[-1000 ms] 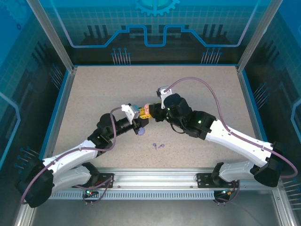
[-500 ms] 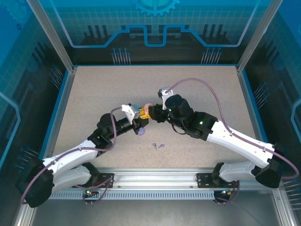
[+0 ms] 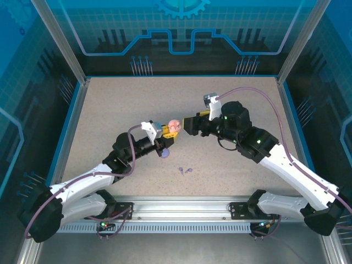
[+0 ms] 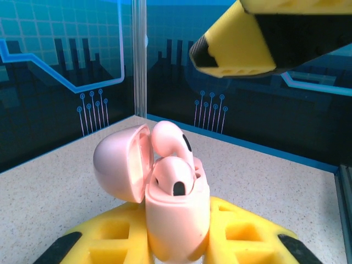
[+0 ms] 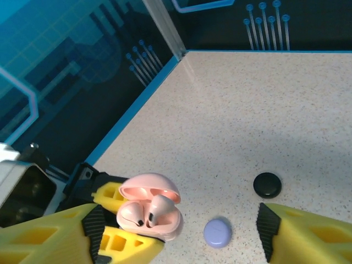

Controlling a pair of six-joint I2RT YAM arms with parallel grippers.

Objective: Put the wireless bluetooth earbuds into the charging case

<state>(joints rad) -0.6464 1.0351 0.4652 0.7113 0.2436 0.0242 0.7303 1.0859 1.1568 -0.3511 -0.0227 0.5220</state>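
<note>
Between the closed jaws of the left gripper (image 3: 166, 136) sits the pink charging case (image 4: 176, 220), lid open, with both pale pink earbuds (image 4: 175, 179) seated inside. Just beside the case, apart from it, the right gripper (image 3: 188, 124) stands with jaws spread, empty. The purple earbuds (image 3: 185, 170) lie on the table (image 3: 110, 110) near the left gripper.

A pale pink case (image 5: 149, 212) and earbuds (image 4: 170, 140), a lilac case (image 5: 218, 232), a black case (image 5: 267, 185), speckled beige table (image 5: 247, 110).

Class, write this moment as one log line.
left claw: shut on pink case | right claw: open, apart | pink earbuds: in open case
</note>
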